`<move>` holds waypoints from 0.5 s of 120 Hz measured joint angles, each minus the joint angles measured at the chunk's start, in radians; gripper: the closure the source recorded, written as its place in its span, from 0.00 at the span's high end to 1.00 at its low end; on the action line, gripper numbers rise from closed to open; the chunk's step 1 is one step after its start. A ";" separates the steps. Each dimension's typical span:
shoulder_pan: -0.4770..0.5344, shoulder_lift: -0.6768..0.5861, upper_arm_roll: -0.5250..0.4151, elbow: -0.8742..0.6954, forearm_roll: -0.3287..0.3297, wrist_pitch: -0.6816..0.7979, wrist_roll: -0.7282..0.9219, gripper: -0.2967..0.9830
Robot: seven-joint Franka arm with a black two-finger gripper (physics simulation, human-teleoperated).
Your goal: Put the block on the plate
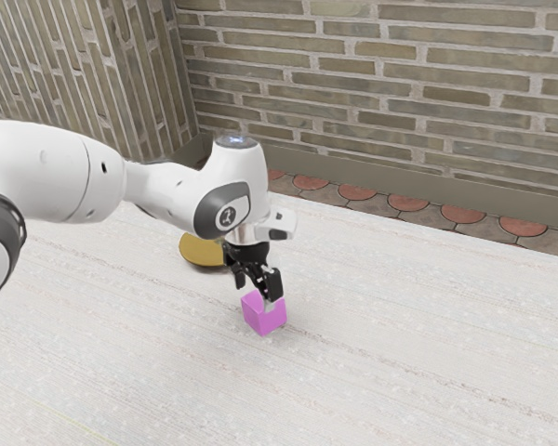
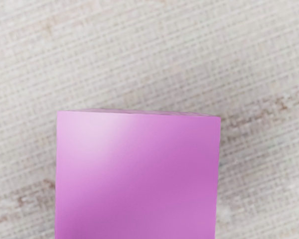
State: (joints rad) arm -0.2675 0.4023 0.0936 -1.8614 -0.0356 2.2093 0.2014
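Note:
In the exterior view my gripper [image 1: 256, 293] points down at the top of the pink-purple block [image 1: 264, 316], its black fingers standing apart. One fingertip overlaps the block's upper face in that view; exact contact cannot be told. The block rests on the pale table. In the wrist view the block [image 2: 137, 174] is large and close under the hand, with woven-looking table surface around it. A round golden-yellow plate [image 1: 198, 251] lies behind the hand, toward the exterior view's left, partly hidden by the arm and gripper.
The whitish table [image 1: 409, 344] stretches around the block and toward the exterior view's right. Behind its far edge are reddish round tiles [image 1: 408, 202] and a brick wall [image 1: 381, 93].

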 joint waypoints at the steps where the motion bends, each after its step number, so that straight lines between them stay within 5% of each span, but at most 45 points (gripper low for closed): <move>1: 0.001 0.002 0.000 0.000 -0.001 0.001 0.000 0.77; 60: 0.034 0.096 -0.028 0.037 -0.013 0.088 0.045 0.77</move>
State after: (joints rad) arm -0.2333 0.4984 0.0652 -1.8240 -0.0482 2.2974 0.2465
